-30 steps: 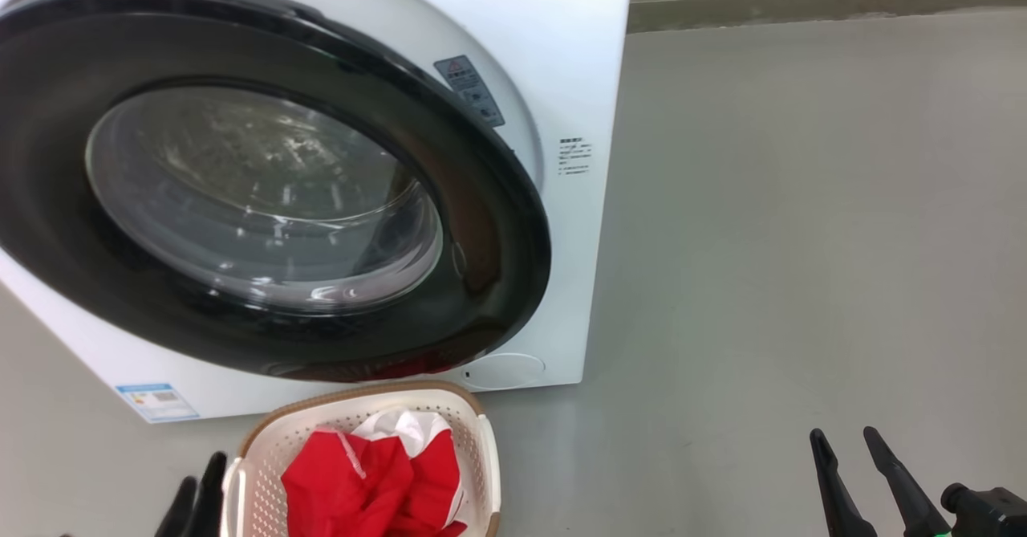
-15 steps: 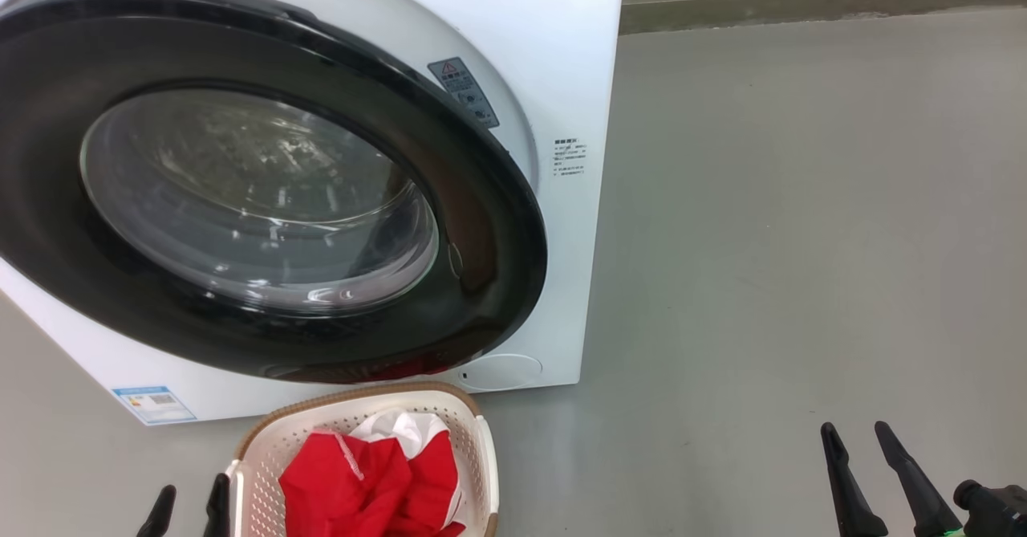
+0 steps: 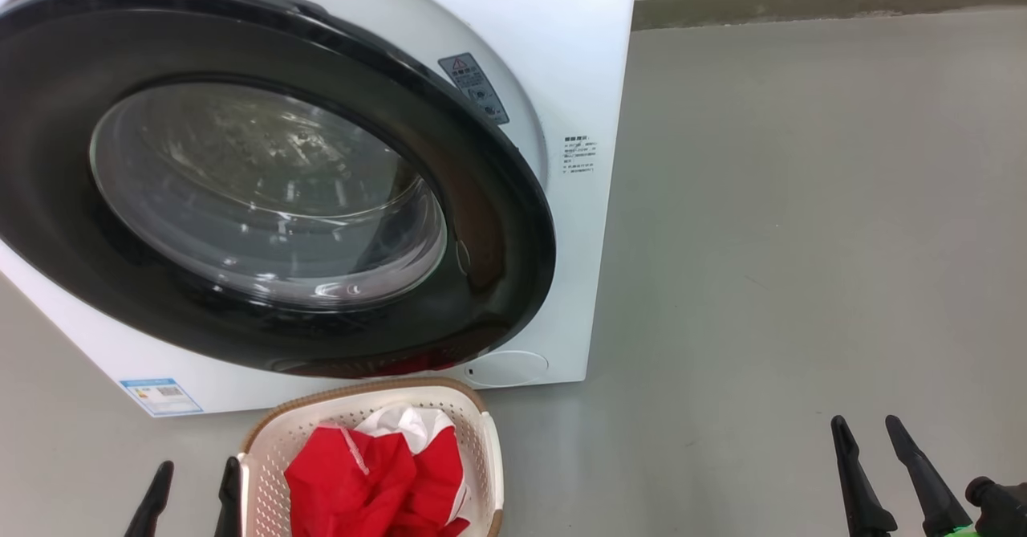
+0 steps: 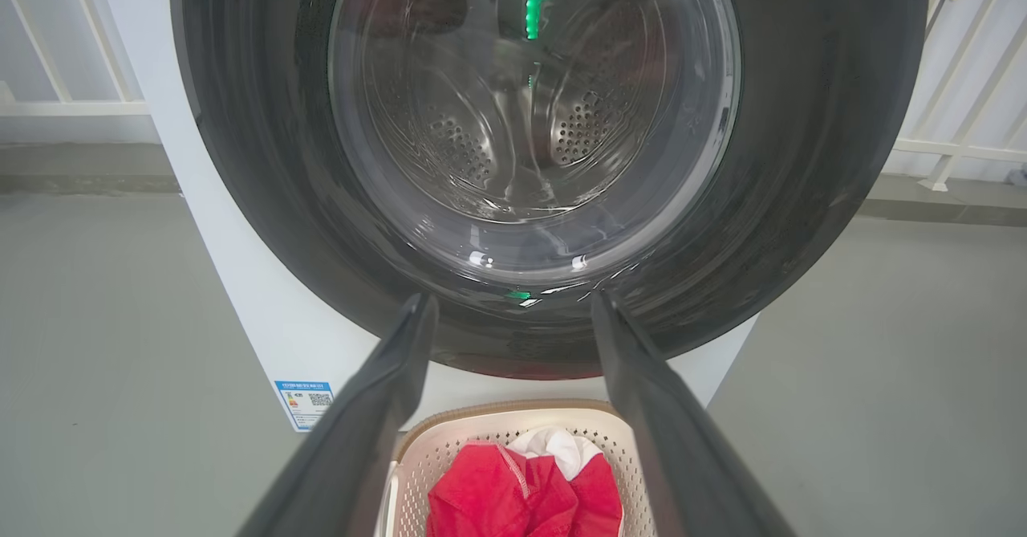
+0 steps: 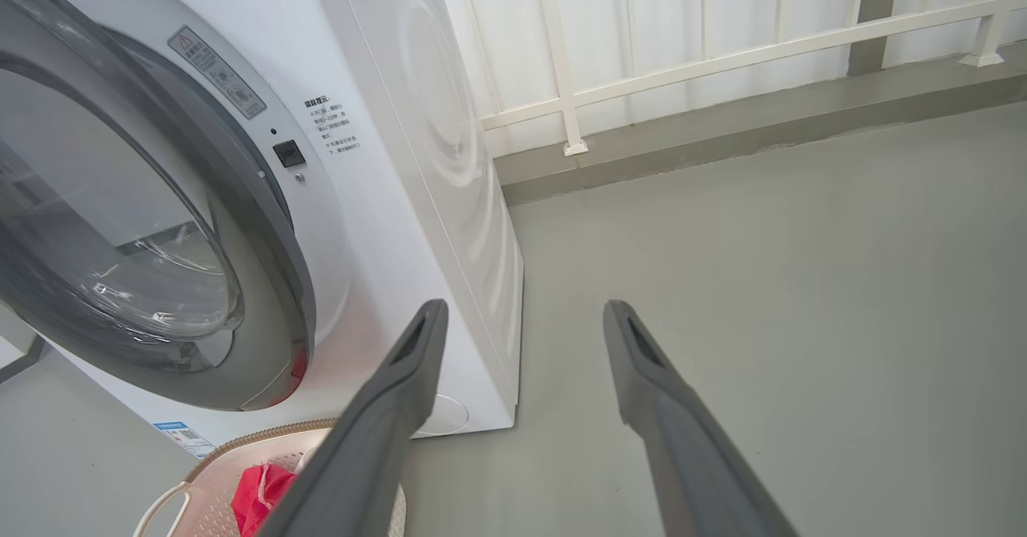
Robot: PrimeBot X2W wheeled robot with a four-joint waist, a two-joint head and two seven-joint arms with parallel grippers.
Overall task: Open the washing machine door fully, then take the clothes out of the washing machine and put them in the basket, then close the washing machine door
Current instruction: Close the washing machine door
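**A:** Where do the clothes sit?

**B:** The clothes (image 3: 361, 481) lie as a red and white bundle in the basket (image 3: 353, 392). It stands on the grey floor (image 3: 802, 240) just in front of the washing machine (image 3: 562, 55), under the lower edge of the door. The bundle looks the same as a second ago.

**A:** And the door?

**B:** The washing machine door (image 3: 513, 224) covers the opening but is not flush. In the right wrist view its free edge stands off the white front, with the latch slot (image 5: 289, 153) bare beside it. The door's angle matches the earlier head pictures.

**A:** The whole head view seems to have slid.

**B:** Slightly. The washer's right edge sits a little further right than half a second ago, and the blue label (image 3: 160, 396) and the round white cap (image 3: 507, 367) slide with it. That is the camera, not the machine.

**A:** What really differs, then?

**B:** The left gripper (image 3: 199, 466). A second ago its two fingers showed blurred and close together, right at the basket's left rim. Now they stand clearly spread and empty, with one finger just beside that rim and the other further left. In the left wrist view they frame the basket and the door glass.

**A:** And the other one?

**B:** The right gripper (image 3: 865, 422) hangs over bare floor, well apart from the washer, its jaws spread and empty. It shows slightly higher and further right than a second ago.
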